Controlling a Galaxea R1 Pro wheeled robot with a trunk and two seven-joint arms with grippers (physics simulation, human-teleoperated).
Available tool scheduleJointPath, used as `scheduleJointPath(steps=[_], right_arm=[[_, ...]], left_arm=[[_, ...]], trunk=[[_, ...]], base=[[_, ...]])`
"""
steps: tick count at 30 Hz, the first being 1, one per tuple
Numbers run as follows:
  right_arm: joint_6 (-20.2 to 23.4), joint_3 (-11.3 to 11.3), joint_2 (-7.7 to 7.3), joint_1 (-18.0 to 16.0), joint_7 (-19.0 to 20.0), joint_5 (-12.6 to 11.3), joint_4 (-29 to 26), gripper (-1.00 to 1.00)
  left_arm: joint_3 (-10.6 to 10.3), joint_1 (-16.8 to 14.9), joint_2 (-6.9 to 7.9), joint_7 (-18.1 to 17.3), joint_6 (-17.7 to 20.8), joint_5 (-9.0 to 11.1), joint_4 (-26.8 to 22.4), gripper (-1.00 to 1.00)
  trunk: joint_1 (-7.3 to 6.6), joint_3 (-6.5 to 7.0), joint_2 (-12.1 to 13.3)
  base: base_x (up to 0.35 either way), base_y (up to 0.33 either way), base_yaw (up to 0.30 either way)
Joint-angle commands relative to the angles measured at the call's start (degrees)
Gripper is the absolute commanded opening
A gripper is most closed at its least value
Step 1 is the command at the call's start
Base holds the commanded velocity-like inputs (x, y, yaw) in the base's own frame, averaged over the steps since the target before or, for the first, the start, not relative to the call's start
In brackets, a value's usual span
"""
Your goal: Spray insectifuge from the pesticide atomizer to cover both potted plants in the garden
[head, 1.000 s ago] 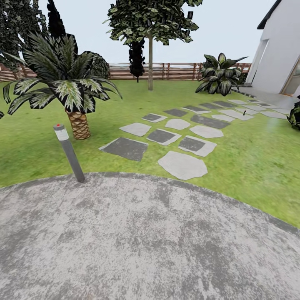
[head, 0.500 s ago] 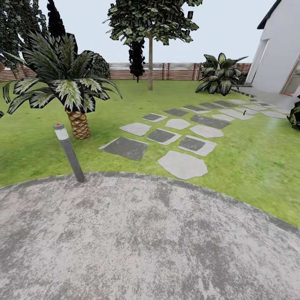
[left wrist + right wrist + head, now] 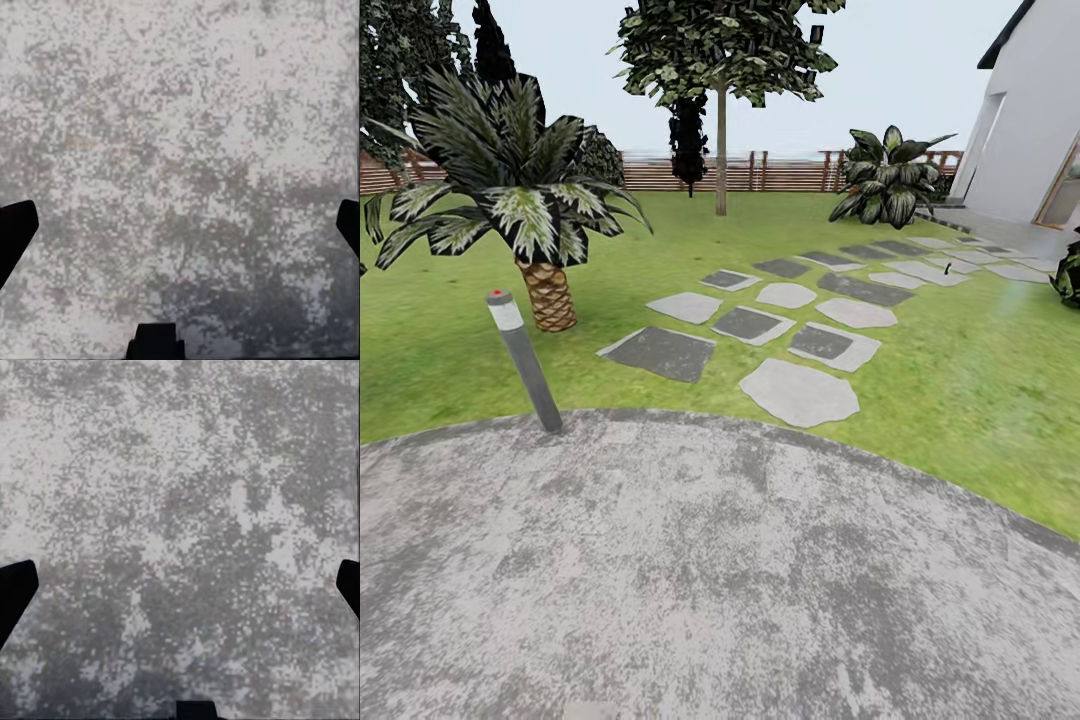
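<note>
The pesticide atomizer and the potted plants are out of view. In the head view I face the garden: green lawn (image 3: 960,400) beyond the round grey mottled stone patio (image 3: 710,570). A tiny dark upright thing (image 3: 947,268) stands on the far stepping stones, too small to identify. In the left wrist view my left gripper (image 3: 180,232) is open over bare patio stone, its black fingertips (image 3: 15,232) far apart. My right gripper (image 3: 180,592) is likewise open above the stone, with nothing between its fingertips (image 3: 15,592).
A grey bollard lamp (image 3: 525,365) with a red dot leans at the patio's left edge. Behind it stands a palm (image 3: 545,295). Stepping stones (image 3: 800,392) lead right towards a white house (image 3: 1030,120). A tree (image 3: 720,150), a broad-leaved bush (image 3: 887,180) and a slatted fence (image 3: 780,172) lie beyond.
The whole head view has shifted very slightly, so the camera moved a little. Nothing in the scene itself has moved.
</note>
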Motion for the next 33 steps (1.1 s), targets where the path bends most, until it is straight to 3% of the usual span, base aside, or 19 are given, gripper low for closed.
scheduleJointPath(steps=[1,7,33], right_arm=[[-0.1,0.0,0.01,0.0,0.0,-0.1,-0.7,1.0],[0.1,0.1,0.12,0.0,0.1,0.1,-3.1,1.0],[0.0,0.0,0.14,0.0,0.3,0.4,-3.9,1.0]], left_arm=[[0.0,0.0,0.0,-0.1,-0.2,0.0,-0.6,1.0],[0.3,0.2,-0.01,-0.1,-0.2,0.0,-2.8,1.0],[0.3,0.3,0.0,-0.2,-0.2,0.0,-3.3,1.0]], trunk=[[0.22,-0.23,-0.4],[1.54,-1.31,-2.8],[7.25,-5.98,-13.3]], base=[[0.0,0.0,0.0],[0.0,0.0,0.0],[0.0,0.0,0.0]])
